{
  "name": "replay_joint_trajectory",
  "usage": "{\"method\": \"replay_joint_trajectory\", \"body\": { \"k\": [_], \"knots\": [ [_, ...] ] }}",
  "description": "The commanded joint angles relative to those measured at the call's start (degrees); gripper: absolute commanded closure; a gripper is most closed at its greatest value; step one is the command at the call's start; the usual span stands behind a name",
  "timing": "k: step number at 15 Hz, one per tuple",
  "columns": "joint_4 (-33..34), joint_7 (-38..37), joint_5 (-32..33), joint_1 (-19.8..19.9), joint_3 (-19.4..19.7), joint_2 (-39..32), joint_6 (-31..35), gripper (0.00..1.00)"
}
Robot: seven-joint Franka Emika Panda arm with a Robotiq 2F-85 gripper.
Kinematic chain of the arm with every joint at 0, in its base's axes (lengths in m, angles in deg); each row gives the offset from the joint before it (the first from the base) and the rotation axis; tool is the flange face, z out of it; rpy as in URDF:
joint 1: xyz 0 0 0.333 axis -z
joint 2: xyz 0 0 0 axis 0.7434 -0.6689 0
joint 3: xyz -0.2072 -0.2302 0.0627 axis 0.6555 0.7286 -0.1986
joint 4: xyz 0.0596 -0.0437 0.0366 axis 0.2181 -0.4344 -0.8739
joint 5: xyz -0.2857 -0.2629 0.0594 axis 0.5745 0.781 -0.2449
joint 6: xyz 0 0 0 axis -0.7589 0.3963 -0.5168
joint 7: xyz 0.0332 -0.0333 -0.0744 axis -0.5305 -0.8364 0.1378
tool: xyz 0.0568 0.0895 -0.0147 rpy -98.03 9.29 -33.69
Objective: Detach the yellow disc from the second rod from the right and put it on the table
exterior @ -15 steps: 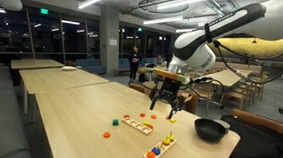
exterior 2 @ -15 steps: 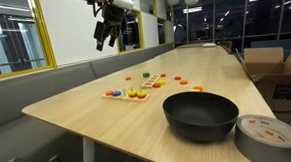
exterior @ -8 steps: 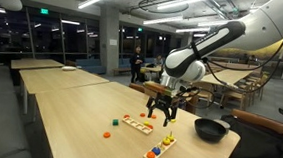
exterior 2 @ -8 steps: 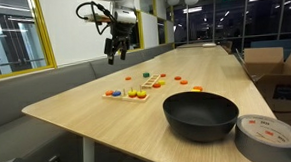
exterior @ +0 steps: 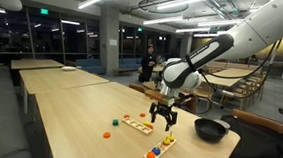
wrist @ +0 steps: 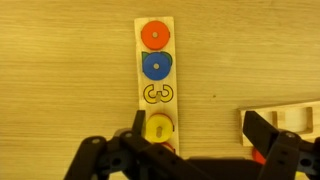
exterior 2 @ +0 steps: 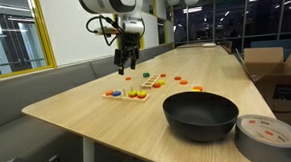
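Observation:
In the wrist view the yellow disc sits on a narrow wooden peg board, below an orange disc, a blue disc and an empty peg spot. A red piece just below it is mostly hidden. My gripper is open above the light-wood table. Its left finger is beside the yellow disc and its right finger is over a second board. In both exterior views the gripper hangs above the peg board.
A black bowl stands near the table's end, with a tape roll and a cardboard box beside it. Loose orange pieces and a green piece lie around the second board.
The gripper has come down from high above the table to just above the peg board, and has stayed open.

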Motion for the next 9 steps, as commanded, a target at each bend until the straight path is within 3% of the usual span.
{"method": "replay_joint_trajectory", "body": {
  "k": [1, 9],
  "knots": [
    [2.2, -2.9, 2.5, -1.5, 1.0, -3.0, 1.4, 0.00],
    [1.7, -5.4, 3.7, -2.3, 2.7, -6.4, 3.4, 0.00]
  ]
}}
